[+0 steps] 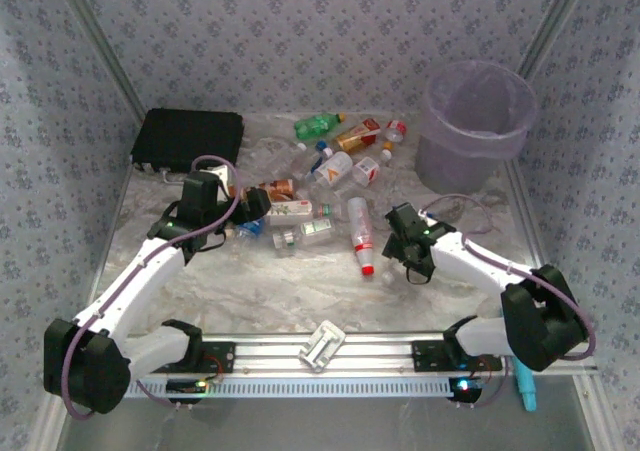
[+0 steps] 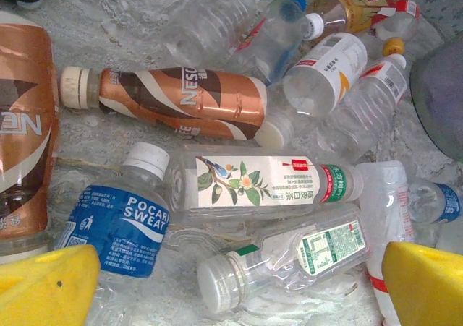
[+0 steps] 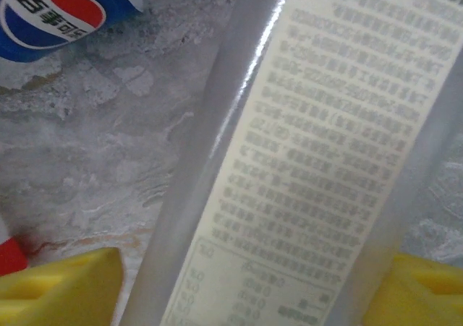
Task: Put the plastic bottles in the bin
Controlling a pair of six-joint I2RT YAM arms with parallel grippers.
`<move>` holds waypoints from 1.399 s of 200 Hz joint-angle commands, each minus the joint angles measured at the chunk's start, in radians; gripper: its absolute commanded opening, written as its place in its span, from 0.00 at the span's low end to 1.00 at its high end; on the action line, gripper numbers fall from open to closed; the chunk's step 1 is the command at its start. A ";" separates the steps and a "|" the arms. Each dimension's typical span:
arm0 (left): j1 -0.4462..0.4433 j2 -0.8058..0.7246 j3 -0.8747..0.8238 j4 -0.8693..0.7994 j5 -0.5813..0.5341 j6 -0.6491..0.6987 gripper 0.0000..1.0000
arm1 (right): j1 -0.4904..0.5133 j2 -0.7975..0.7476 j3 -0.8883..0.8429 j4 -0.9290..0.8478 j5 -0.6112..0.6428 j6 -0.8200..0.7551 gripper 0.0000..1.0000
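Right wrist view: finds the right end effector (image 3: 246,290) astride a clear white-labelled bottle (image 3: 318,160) lying on the desk (image 3: 94,167), yellow pads (image 3: 58,290) at both flanks; cannot tell whether pinching or just short of contact. Left wrist view: finds the left end effector (image 2: 239,286) spread wide above the plastic bottles (image 2: 253,185), gripping nothing. Top external: places the bin (image 1: 470,156) at the far right corner, well apart from the pile. Looks like the grasp stage of one pick. Next calls for a firm squeeze, a lift clear of neighbours, a carry over the rim, then release
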 commanded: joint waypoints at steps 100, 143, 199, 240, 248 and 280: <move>-0.004 0.091 0.083 -0.062 -0.049 0.014 1.00 | 0.034 -0.229 0.235 -0.414 0.099 -0.240 0.41; 0.001 0.132 0.161 -0.162 -0.210 0.015 1.00 | 0.054 -0.208 0.596 -0.548 0.069 -0.466 0.41; 0.078 0.177 0.174 -0.195 -0.293 0.047 1.00 | 0.001 -0.004 1.037 -0.568 0.093 -0.648 0.38; 0.104 0.161 0.130 -0.185 -0.243 0.046 0.96 | -0.282 0.155 1.296 -0.541 -0.022 -0.645 0.33; 0.104 0.156 0.120 -0.188 -0.227 0.045 0.95 | -0.334 0.194 1.344 -0.539 -0.038 -0.643 0.33; 0.102 0.113 0.070 -0.204 -0.171 0.045 0.93 | -0.511 0.391 1.544 -0.547 -0.136 -0.619 0.30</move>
